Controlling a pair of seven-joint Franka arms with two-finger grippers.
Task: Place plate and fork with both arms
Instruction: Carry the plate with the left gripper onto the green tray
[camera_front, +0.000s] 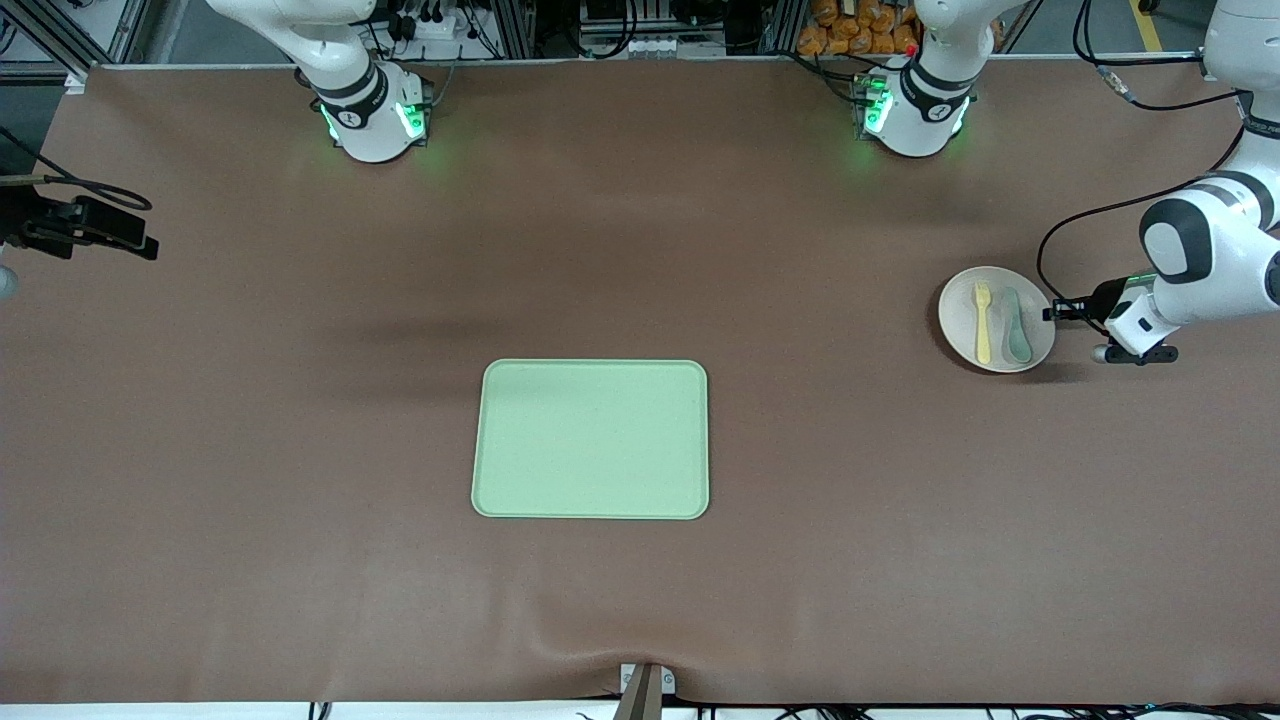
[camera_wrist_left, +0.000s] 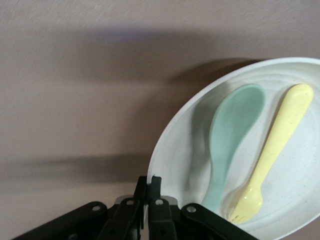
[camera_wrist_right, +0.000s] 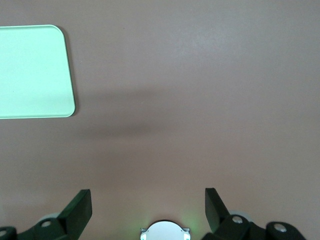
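The plate (camera_front: 960, 318) lies on the brown tabletop (camera_front: 300, 450) close to the edge at the left arm's end, about midway between the robots' edge and the edge nearest the front camera. On it lie two pieces of cutlery side by side: the pale yellow fork (camera_front: 983, 322), tines pointing toward the robots' edge, and a grey-green spoon (camera_front: 1016, 326) just beside it, on the side toward the left arm's end. In the left wrist view the fork (camera_wrist_left: 272, 152) and spoon (camera_wrist_left: 230, 140) lie nearly parallel and close together in the plate's (camera_wrist_left: 175, 155) shallow well (whether they touch is hard to say).

The left end effector (camera_front: 1052, 312) is at the plate's rim on the side toward the left arm's end of the tabletop. In its wrist view its fingers (camera_wrist_left: 155, 185) are drawn together on the rim, pinching the edge of the plate between them; the left end effector (camera_wrist_left: 149, 186) is clamped on the plate, which looks tilted in that view.

The pale green tray (camera_front: 590, 440) sits near the middle of the tabletop, well apart from the plate and nearer to the front camera than it.

The right end effector (camera_wrist_right: 148, 202) waits over bare tabletop toward the right arm's end, its fingers (camera_wrist_right: 80, 205) spread wide with nothing between them; a corner of the tray (camera_wrist_right: 35, 70) shows in its wrist view. At the edge of the front view the right end effector (camera_front: 140, 243) appears only as dark hardware.
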